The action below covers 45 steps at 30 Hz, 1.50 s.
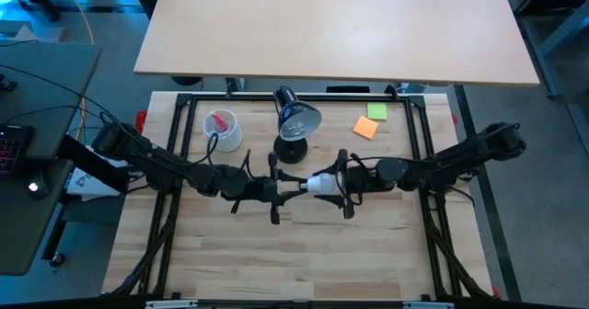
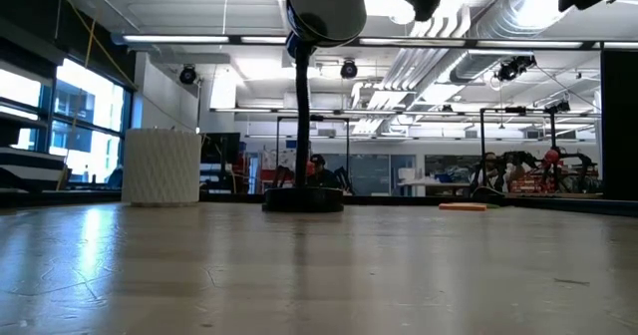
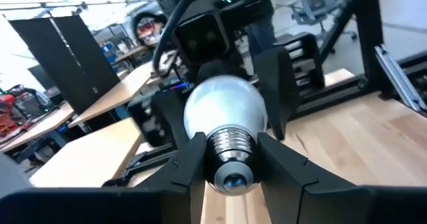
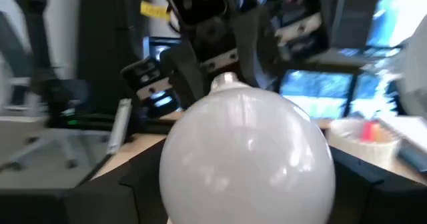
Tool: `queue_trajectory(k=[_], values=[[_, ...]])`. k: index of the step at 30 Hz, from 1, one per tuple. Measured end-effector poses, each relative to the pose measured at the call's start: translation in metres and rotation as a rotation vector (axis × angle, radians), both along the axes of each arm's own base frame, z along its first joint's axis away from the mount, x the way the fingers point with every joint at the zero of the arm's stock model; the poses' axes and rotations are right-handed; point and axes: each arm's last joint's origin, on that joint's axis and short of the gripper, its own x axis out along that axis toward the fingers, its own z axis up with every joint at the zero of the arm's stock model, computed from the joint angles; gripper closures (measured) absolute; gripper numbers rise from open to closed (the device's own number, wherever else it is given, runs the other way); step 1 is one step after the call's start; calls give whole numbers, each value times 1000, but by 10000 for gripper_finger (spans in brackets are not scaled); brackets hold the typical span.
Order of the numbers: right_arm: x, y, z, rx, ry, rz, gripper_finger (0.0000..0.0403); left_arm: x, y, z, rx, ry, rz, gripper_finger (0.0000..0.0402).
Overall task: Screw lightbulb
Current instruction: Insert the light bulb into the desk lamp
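**Lightbulb held sideways between both grippers, above mid-table**

Lightbulb (image 1: 322,184) sits in the air over the middle of the wooden table (image 1: 304,254), and we see its long axis lying level, running from one arm to the other. Its silvery screw base points toward the left arm; its rounded white dome points toward the right arm.

From above, we find the left gripper (image 1: 296,188) and the right gripper (image 1: 333,182) meeting end to end, just in front of the base of the black desk lamp (image 1: 294,125). A white ribbed cup (image 1: 224,130) stands beside the lamp, and orange and green sticky notes (image 1: 370,120) lie on the lamp's other side.

The left wrist view gives us what the overhead picture cannot: two dark fingers (image 3: 283,167) set narrow and pressed against the threaded base on either side, holding it. The right wrist view shows the opposite end, the frosted dome filling the frame, with the right gripper's jaws spread wide along its flanks; we cannot tell whether they touch the glass.

The low view shows the lamp's stem and head, the cup, and the room behind; the bulb is out of it.
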Motion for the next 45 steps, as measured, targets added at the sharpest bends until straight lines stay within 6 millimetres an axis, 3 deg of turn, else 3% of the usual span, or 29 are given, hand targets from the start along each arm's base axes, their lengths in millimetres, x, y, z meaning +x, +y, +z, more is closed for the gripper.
queue_trajectory(k=[10, 15, 22, 31, 45], values=[[-4, 19, 13, -179, 16, -142, 131, -14, 19, -10, -102, -103, -96, 304], [-1, 28, 27, -260, 89, -206, 131, -16, 18, -9, -87, -124, -108, 304], [3, 34, 52, -319, 112, -215, 131, -18, 18, -3, -76, -159, -146, 304], [6, 32, 62, -314, 104, -185, 130, -18, 19, -2, -85, -168, -175, 304], [6, 35, 84, -424, 182, -239, 73, -17, 20, -1, -79, -179, -164, 304]])
